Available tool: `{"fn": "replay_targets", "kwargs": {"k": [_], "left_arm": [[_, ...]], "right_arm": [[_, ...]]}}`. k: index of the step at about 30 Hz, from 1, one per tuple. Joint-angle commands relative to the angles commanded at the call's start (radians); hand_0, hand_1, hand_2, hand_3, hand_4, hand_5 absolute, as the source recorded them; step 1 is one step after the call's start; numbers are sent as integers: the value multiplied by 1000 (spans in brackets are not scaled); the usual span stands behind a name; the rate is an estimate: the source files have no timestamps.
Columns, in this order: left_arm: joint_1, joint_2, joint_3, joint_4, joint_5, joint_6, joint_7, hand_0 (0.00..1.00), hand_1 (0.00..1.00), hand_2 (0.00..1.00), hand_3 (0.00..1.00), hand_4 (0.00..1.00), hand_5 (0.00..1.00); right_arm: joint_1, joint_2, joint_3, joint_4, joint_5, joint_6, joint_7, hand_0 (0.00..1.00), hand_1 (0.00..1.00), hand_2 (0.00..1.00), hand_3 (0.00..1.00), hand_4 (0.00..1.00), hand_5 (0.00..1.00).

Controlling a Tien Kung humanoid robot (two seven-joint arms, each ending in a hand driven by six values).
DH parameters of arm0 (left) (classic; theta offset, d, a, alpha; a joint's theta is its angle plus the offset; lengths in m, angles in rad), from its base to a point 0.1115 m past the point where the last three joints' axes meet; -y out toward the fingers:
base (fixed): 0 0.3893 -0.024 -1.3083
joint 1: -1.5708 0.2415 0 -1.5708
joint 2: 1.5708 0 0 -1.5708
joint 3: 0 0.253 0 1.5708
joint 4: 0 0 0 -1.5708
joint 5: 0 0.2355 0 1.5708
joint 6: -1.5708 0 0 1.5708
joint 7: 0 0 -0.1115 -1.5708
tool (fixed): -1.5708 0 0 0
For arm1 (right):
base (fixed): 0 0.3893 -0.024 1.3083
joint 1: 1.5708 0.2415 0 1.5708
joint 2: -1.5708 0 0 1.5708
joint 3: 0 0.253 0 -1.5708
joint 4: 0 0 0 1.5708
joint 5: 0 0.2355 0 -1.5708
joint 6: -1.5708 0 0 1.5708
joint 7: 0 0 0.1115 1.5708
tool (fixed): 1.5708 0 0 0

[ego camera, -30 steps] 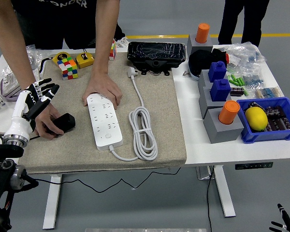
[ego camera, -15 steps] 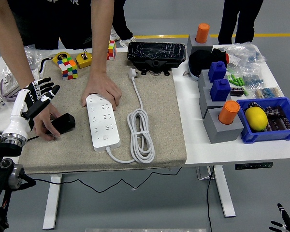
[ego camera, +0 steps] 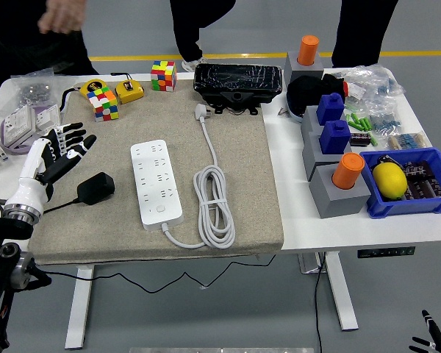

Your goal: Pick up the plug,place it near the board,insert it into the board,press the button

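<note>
The left hand (ego camera: 57, 149) hovers at the mat's (ego camera: 250, 184) 9 o'clock edge, fingers (ego camera: 75, 137) spread and holding nothing. The black plug (ego camera: 95, 188) lies on the mat just at the hand's 4 o'clock, apart from it, its thin cable trailing toward the 8 o'clock side. The white board (ego camera: 156, 183) lies lengthwise at the plug's 3 o'clock, near it, not touching; its round button (ego camera: 161, 209) sits at the near end. The board's own white cord (ego camera: 214, 198) lies coiled at its 3 o'clock. A person's blurred hand (ego camera: 65, 15) shows at 11 o'clock, above the tabletop (ego camera: 345, 224). Of the right hand (ego camera: 432, 337), only fingertips show at 5 o'clock below the tabletop; I cannot tell their state.
</note>
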State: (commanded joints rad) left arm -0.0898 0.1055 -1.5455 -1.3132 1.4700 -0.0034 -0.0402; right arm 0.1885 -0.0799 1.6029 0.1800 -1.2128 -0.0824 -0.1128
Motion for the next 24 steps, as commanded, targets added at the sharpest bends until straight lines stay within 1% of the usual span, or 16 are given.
{"fn": "replay_targets", "kwargs": {"k": [1, 3, 6, 7, 11, 12, 13, 16, 18, 19, 20, 24], "left_arm": [[-1, 4, 0, 1, 25, -9, 10, 940, 965, 943, 917, 998, 453], [-3, 6, -1, 0, 59, -9, 19, 940, 965, 943, 917, 998, 453], [-3, 5, -3, -3, 80, -11, 22, 940, 965, 943, 917, 998, 453], [-3, 5, -2, -4, 90, -11, 25, 998, 998, 998, 998, 998, 427], [-3, 6, 0, -4, 103, -7, 27, 998, 998, 998, 998, 998, 427], [-2, 5, -1, -3, 97, -5, 24, 998, 998, 998, 998, 998, 427], [-1, 4, -2, -1, 83, 3, 18, 998, 998, 998, 998, 998, 485], [-1, 0, 0, 7, 25, 27, -1, 998, 998, 998, 998, 998, 485], [-1, -9, -3, 18, -52, 55, -32, 998, 998, 998, 998, 998, 485], [-1, -11, -3, 19, -69, 60, -37, 998, 998, 980, 968, 998, 998], [1, -18, -4, 22, -106, 73, -57, 998, 998, 980, 968, 998, 998], [1, -26, -6, 31, -162, 88, -89, 998, 998, 980, 968, 998, 998]], "right_arm": [[0, 0, 2, 0, -1, 0, -1, 760, 640, 619, 643, 998, 998], [0, 0, 2, 0, -1, -1, -1, 760, 640, 619, 643, 998, 998], [-1, 0, 1, 0, -1, -1, -1, 760, 640, 619, 643, 998, 998], [-1, 0, 0, 0, -1, -1, -1, 760, 640, 619, 643, 998, 998], [-2, 0, -1, 0, -1, -1, -1, 760, 640, 619, 643, 998, 998], [-2, 0, -1, 0, -1, -1, -1, 760, 640, 619, 643, 998, 998], [-2, 0, -1, 0, -1, -1, -1, 759, 640, 619, 643, 998, 998], [-2, 1, -1, 0, -2, -1, -2, 759, 640, 619, 643, 998, 998], [-1, 1, 0, 0, -3, -1, -2, 759, 640, 619, 643, 998, 998], [-1, 2, 0, 0, -3, -1, -2, 759, 639, 619, 643, 998, 998], [-1, 3, -2, 0, -1, -1, -1, 759, 639, 619, 643, 998, 998], [-2, 3, 0, 0, -4, -1, -3, 759, 639, 619, 643, 998, 998]]}}
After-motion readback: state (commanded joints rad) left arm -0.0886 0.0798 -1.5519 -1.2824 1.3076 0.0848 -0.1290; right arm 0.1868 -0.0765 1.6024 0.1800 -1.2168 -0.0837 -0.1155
